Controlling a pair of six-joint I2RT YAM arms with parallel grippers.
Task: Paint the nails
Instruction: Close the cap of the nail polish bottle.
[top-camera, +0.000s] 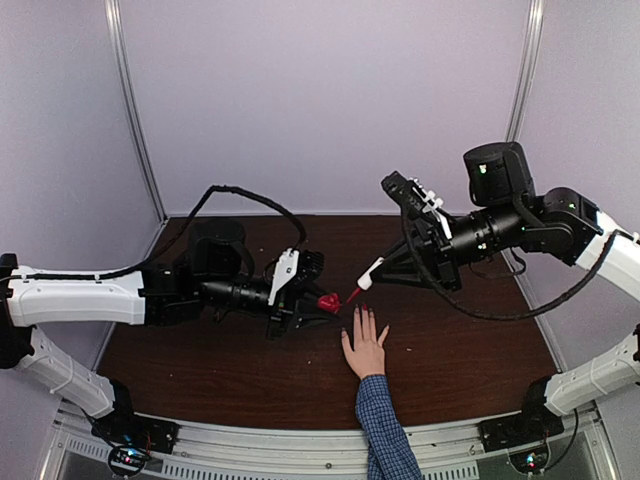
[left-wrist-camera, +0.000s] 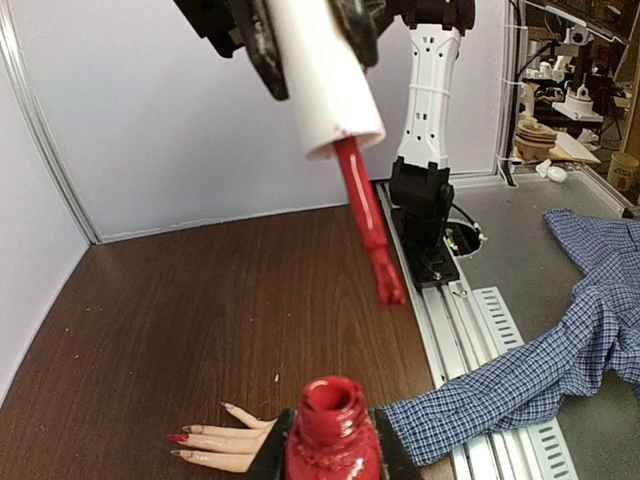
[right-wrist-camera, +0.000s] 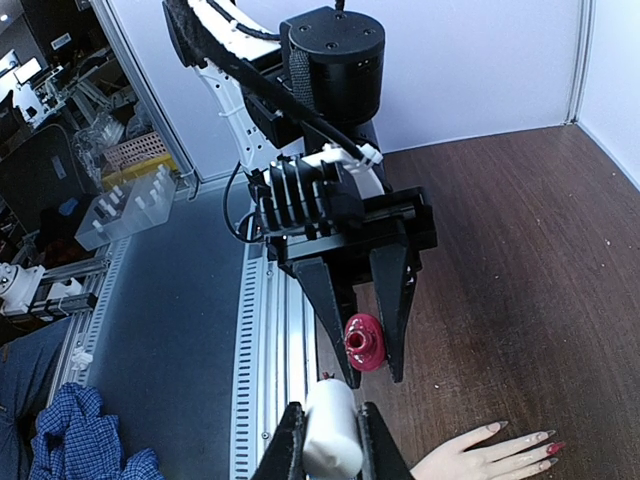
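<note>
Left wrist view: right gripper (left-wrist-camera: 310, 40) jaws clamp a smooth white cylindrical cap (left-wrist-camera: 320, 80), its wet red brush (left-wrist-camera: 368, 225) tilted downward. Left gripper (right-wrist-camera: 365, 335) jaws grip the glossy red bottle (right-wrist-camera: 364, 343). Below them the hand (top-camera: 365, 347) lies flat, nails (left-wrist-camera: 178, 437) partly red.

dark wood table (top-camera: 200, 360); open red polish bottle (left-wrist-camera: 331, 440); white-capped brush (left-wrist-camera: 368, 225).

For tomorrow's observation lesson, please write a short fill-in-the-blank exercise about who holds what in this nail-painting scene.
1. The left gripper holds the open polish ____.
2. The right gripper holds the white cap, and the ____ under it is coated red.
3. The hand lies flat on the ____ table.
4. The sleeve is checked and ____.

Missing words: bottle; brush; brown; blue
</note>
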